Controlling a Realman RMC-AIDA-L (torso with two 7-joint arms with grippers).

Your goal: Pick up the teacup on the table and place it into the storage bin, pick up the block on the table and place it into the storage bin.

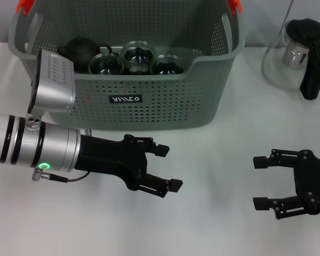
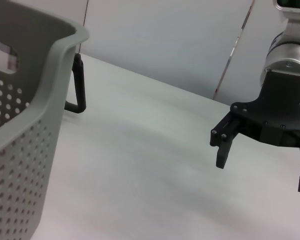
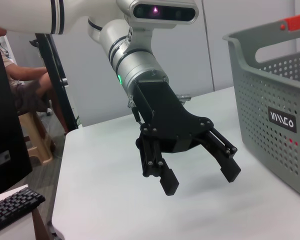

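The storage bin stands at the back middle of the table, grey-green and perforated, with orange clips; it also shows in the wrist views. Inside it sit a dark teapot and three glass cups. No teacup or block shows on the table top. My left gripper hovers open and empty in front of the bin. My right gripper is open and empty too, to the right near the table's front, facing the left one.
A glass pitcher with a black lid and handle stands at the back right, beside the bin. The white table top lies bare between and in front of the grippers.
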